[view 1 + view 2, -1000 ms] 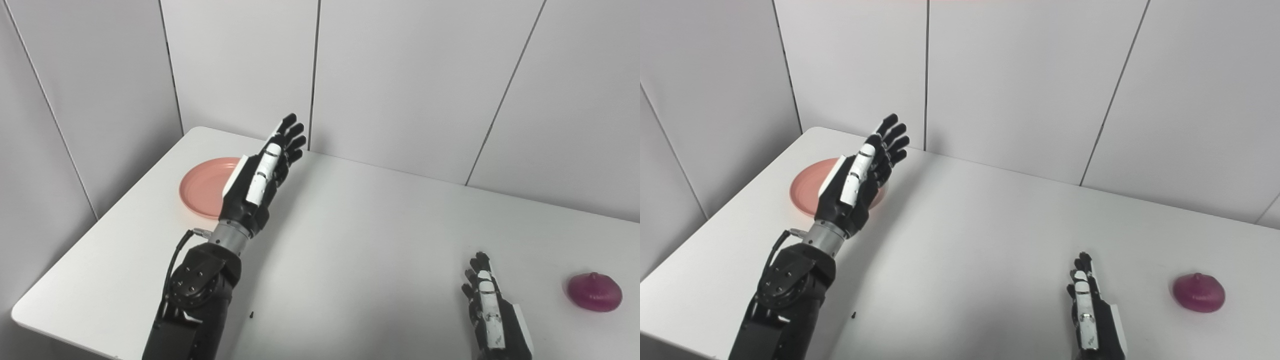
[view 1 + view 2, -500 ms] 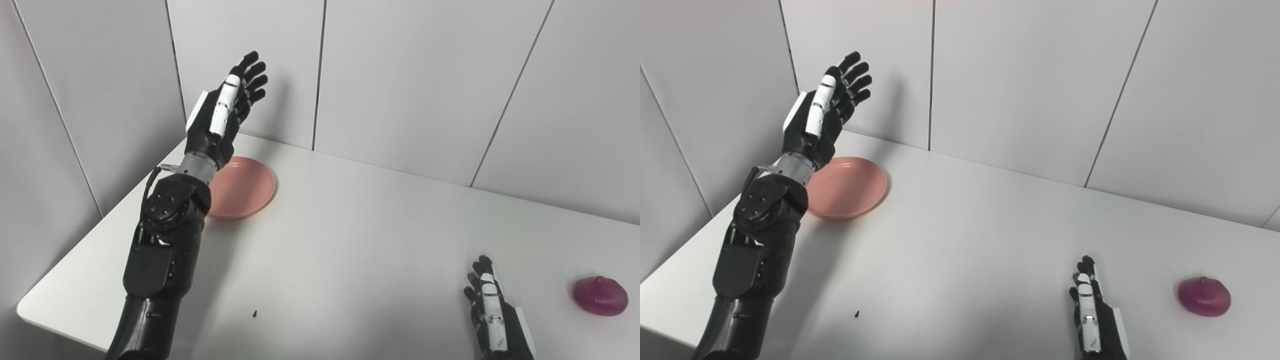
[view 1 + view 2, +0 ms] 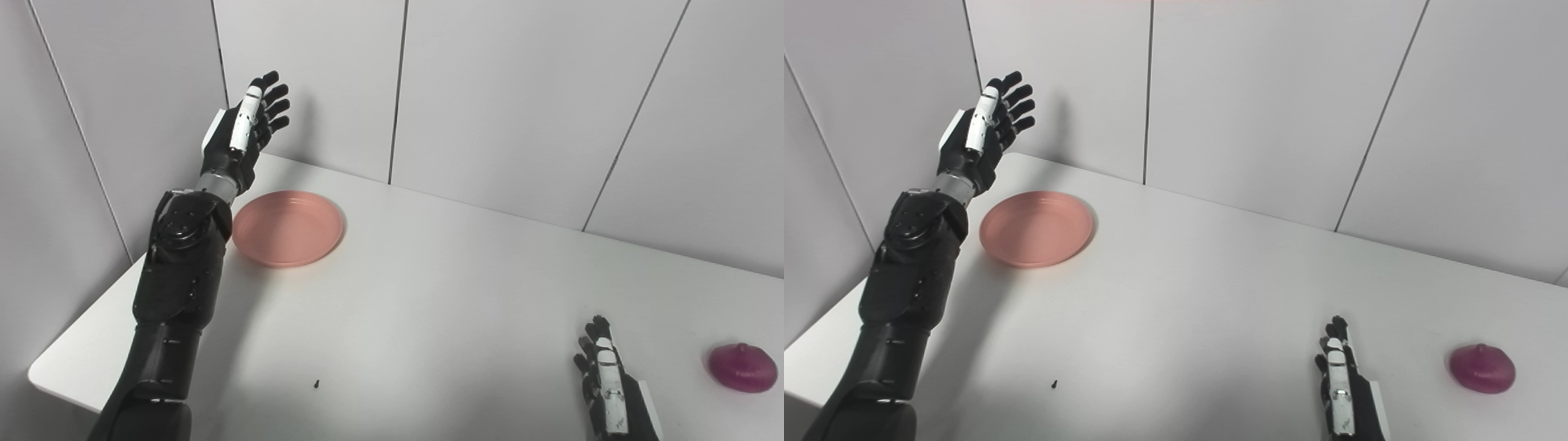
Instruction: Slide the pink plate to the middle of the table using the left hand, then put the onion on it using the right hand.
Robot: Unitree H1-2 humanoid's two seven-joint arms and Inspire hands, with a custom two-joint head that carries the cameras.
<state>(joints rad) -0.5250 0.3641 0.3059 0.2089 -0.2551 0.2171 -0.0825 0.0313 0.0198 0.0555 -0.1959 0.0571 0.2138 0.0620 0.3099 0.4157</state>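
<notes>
Fingers [image 3: 274, 104] of the left hand [image 3: 240, 138] are spread apart and hold nothing; the hand is raised above the far left corner of the table [image 3: 429, 294], on the far left side of the pink plate [image 3: 288, 228] and clear of it. That plate lies flat near the far left corner, well apart from the table's middle, so the first step, sliding the plate, is the one in hand and looks not yet begun. At the near right, the right hand [image 3: 609, 386] rests low over the table with its fingers straight and slightly apart, empty, with the purple onion [image 3: 742, 367] lying on the table just to its right, untouched. Next, the left hand probably needs to come down beside the plate's far left rim and push it right and nearer, pressing lightly so the shallow plate slides rather than tips.
</notes>
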